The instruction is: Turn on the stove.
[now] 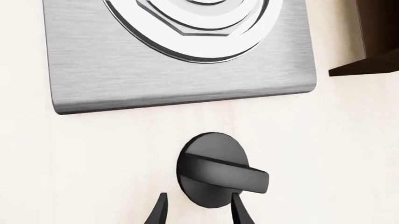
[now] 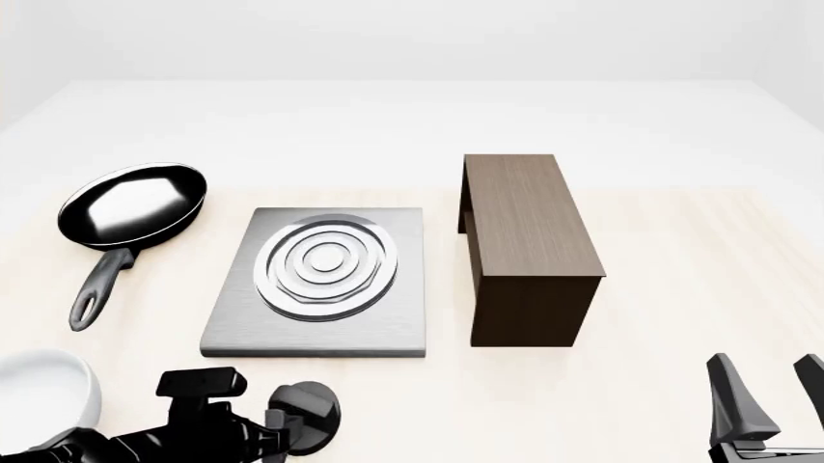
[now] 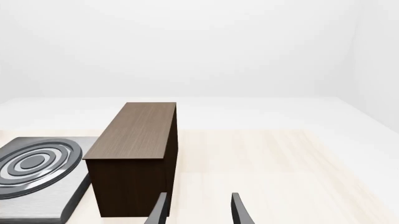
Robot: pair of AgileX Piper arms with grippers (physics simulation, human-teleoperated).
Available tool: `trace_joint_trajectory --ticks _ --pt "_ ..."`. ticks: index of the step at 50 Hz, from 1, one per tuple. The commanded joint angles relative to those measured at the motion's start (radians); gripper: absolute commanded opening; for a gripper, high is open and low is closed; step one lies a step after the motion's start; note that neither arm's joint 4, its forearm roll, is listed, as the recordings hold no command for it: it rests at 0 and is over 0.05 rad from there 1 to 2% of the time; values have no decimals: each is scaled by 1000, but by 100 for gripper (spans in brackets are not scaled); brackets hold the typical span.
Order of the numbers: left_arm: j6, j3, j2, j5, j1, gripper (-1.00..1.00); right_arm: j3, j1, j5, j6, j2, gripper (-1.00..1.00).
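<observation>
The stove is a brushed-grey square plate [image 2: 245, 328] with a silver ring burner [image 2: 328, 262]. Its small black round knob [image 2: 315, 405] sits apart on the table just in front of the plate. In the left wrist view the knob [image 1: 215, 168] lies close ahead, its raised ridge running across and out to one side, with the plate [image 1: 124, 74] beyond it. My left gripper [image 1: 198, 210] is open at the knob. One fingertip [image 1: 238, 210] overlaps the knob's near edge and the other stands just off the disc. My right gripper [image 2: 773, 391] is open and empty at the front right.
A black frying pan [image 2: 129, 207] with a long handle lies left of the stove. A dark brown wooden cabinet [image 2: 528, 241] stands right of it and also shows in the right wrist view [image 3: 134, 154]. A white rounded object [image 2: 45, 400] sits at the front left corner.
</observation>
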Motion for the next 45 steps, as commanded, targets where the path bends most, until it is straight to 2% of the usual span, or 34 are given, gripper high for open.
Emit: trace_joint_trajectory --ticks 1,11,12,15,19,26,31,36,45 --pt "2 26 -16 -2 9 100 0 0 0 0 0 100" --pt "14 51 -70 27 34 100 0 0 0 0 0 100" --pt "46 47 -82 42 62 100 0 0 0 0 0 100" --pt "45 51 -109 62 69 100 0 0 0 0 0 100" --pt "91 34 -164 119 116 100 0 0 0 0 0 100" --pt "99 16 -225 182 150 100 0 0 0 0 0 100" --pt "138 -32 -313 285 217 100 0 0 0 0 0 100" --pt "136 -39 -317 294 221 100 0 0 0 0 0 100" --pt "196 -133 -389 404 325 100 0 0 0 0 0 100"
